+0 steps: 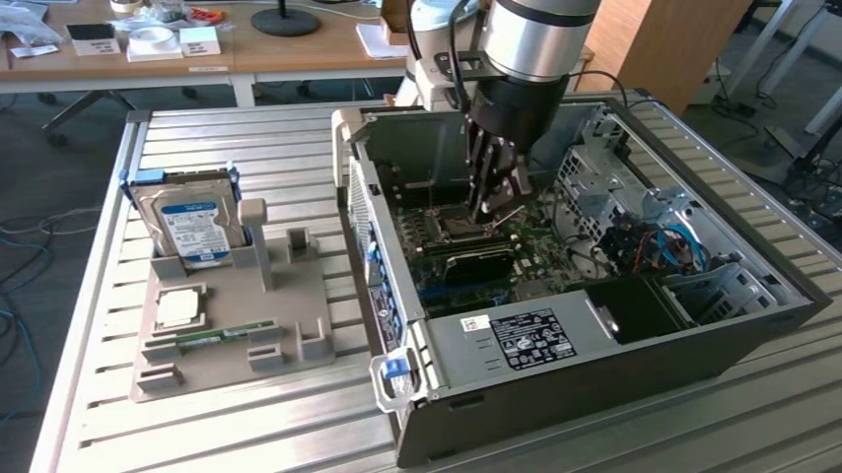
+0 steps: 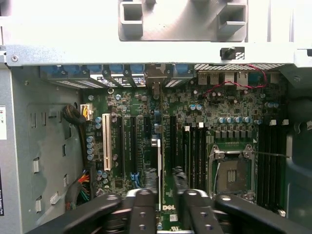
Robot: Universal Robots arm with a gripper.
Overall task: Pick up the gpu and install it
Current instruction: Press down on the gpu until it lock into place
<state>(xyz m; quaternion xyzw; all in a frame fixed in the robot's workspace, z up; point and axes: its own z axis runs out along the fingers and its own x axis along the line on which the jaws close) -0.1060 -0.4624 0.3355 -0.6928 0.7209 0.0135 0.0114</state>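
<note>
wrist view: gripper inside pc case, closing above the gpu, edge-on in a motherboard slot; keep card upright & aligned w/ slot, press evenly.

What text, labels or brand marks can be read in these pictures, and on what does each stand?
"DELL": white logo on the motherboard, partly cut off by the tool.
Blue label on the hard drive: print too small to read.
White-and-black stickers on the power supply: unreadable.
White boxes on the desk: marks too blurred.
</note>
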